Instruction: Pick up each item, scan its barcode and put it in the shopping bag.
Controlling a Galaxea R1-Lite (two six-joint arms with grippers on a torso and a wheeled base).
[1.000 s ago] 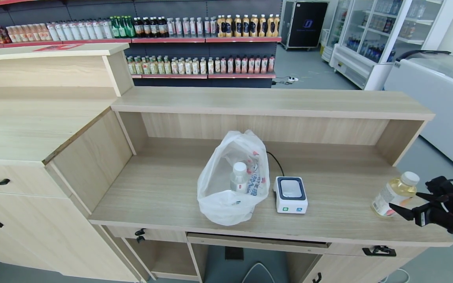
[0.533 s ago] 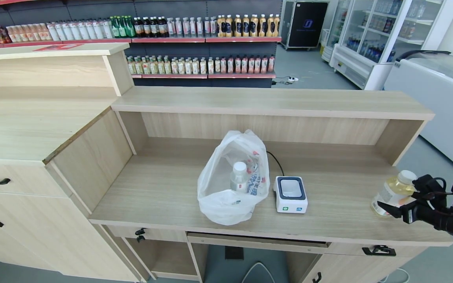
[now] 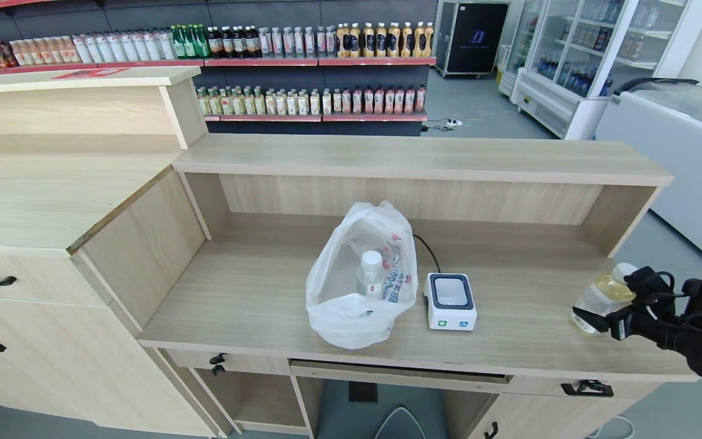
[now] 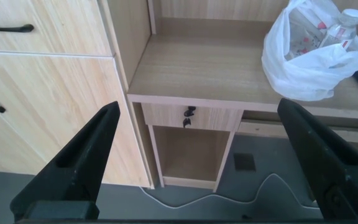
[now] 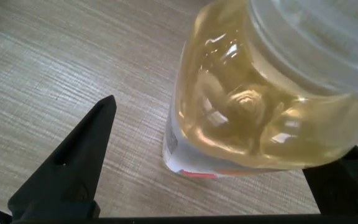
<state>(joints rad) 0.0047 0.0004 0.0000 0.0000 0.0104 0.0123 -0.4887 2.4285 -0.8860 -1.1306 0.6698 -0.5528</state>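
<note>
on your left nothing has shifted: the white plastic shopping bag, with a clear white-capped bottle already inside, and the small white barcode scanner just beside it sit on the pale wooden worktop as before. on your right, the right claw has slid forward until its fingers flank the white-capped plastic bottle of yellow liquid near the worktop's right end, and that bottle has edged slightly leftward. the pick-up looks about to begin. the left claw hangs spread wide and empty, away from the worktop. the right claw is spread around the bottle, not yet clamped.
</note>
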